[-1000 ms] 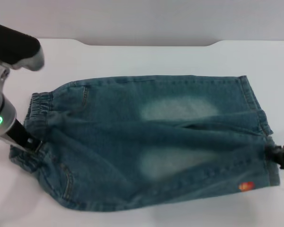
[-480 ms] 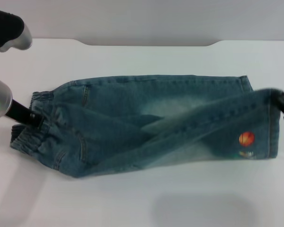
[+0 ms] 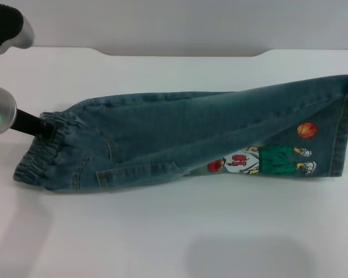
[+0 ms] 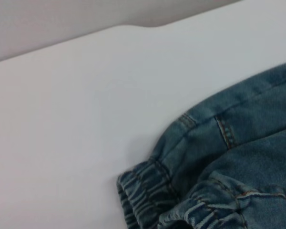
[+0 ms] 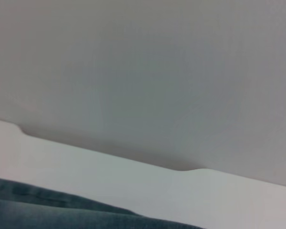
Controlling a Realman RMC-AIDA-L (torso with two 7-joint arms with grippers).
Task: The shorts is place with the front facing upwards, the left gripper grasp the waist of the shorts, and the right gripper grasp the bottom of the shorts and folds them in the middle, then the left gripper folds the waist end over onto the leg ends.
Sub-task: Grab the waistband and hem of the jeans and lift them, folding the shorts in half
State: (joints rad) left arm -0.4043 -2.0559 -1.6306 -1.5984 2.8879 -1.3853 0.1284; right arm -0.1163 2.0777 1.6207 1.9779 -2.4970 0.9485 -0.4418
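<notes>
The shorts (image 3: 185, 136) span the table (image 3: 162, 243) from 9 to 3 o'clock, a raised fold blocking passage across the middle. The left claw (image 3: 45, 132) stands at the waist (image 3: 43, 153) at 9 o'clock. Bare table lies open toward 6 and 12 o'clock.

Right edge of head view cuts off the far corner of the blue-green denim shorts (image 3: 220, 136); the right gripper holding there is out of frame. Black claw-like left gripper (image 3: 43, 131) has its tips buried in the gathered elastic waist (image 3: 37, 159), so finger state can't be read. Its silver-white arm runs off the left edge. Small cartoon figure print (image 3: 261, 161) is partly tucked under the fold, details too small. Right wrist view catches only a blurred strip of denim.
</notes>
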